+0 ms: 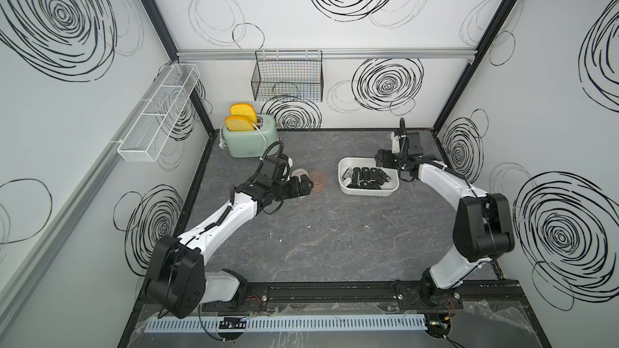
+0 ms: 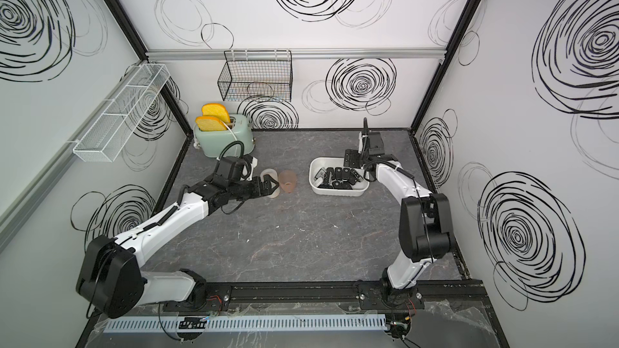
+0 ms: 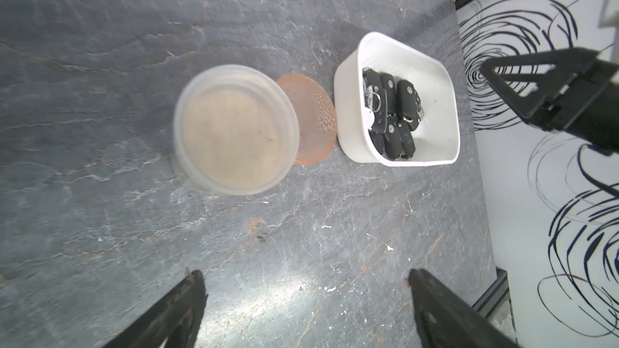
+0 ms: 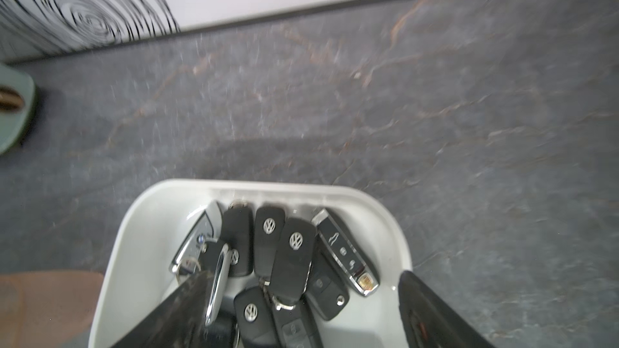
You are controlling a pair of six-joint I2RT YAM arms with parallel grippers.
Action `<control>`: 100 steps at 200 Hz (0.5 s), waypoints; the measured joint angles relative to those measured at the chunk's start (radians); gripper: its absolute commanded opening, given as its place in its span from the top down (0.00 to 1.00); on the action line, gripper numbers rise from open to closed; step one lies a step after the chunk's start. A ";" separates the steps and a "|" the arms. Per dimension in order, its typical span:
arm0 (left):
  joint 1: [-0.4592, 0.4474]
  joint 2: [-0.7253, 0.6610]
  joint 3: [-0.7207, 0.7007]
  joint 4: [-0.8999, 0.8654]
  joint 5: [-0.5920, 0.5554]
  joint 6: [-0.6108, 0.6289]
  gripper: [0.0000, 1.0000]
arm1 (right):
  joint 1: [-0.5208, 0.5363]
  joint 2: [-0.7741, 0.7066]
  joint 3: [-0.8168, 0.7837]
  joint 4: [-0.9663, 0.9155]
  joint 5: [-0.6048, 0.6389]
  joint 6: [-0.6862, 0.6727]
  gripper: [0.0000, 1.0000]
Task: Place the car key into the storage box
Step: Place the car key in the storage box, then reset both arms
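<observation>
**Bench** (image 1: 335,236): dark grey, stone-look top, enclosed by white walls with black scribbled rings.

**Box** (image 1: 368,191): white tub, open and upright. It stands right of centre, toward the back of the bench.

**Car keys** (image 4: 294,249): a heap of black fobs, some trimmed in chrome. All lie inside the box, and several overlap.

**Right arm** (image 1: 445,182): mounted on the front rail (image 1: 335,292). The elbow is raised high near the right wall. The forearm runs back and inward, and the wrist bends down over the box's right end.

**Right tool** (image 4: 301,277): jaws spread wide, pinching nothing. The fingers hang over the heap. One finger stands just beside a chrome-edged fob; whether they touch cannot be told.

**Left arm** (image 1: 227,215): mounted at the rail's left end. The forearm slopes toward the bench centre, with the wrist roughly level.

**Left tool** (image 3: 305,276): jaws spread wide, holding nothing. In both top views it is poised over the dish and points toward the box.

**Dish** (image 3: 234,128): clear, round and blurred, on the bench left of the box.

**Disc** (image 3: 315,118): orange and perforated, lying between dish and box. The dish's edge overlaps it.

**Toaster** (image 1: 249,138): mint green, in the back left corner, with two bread slices (image 1: 241,118) upright in its slots.

**Basket** (image 1: 288,78): black wire, hung on the back wall.

**Rack** (image 1: 157,115): white mesh, fixed to the left wall.
</observation>
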 measured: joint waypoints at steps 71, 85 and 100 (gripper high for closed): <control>0.271 -0.068 -0.107 -0.014 -0.068 0.039 0.02 | -0.043 -0.188 -0.602 0.557 0.219 -0.162 0.05; 0.322 -0.062 -0.108 -0.009 -0.100 0.058 0.02 | -0.068 -0.167 -0.655 0.664 0.238 -0.172 0.05; 0.356 -0.055 -0.108 0.006 -0.158 0.087 0.02 | -0.095 -0.146 -0.695 0.801 0.254 -0.176 0.04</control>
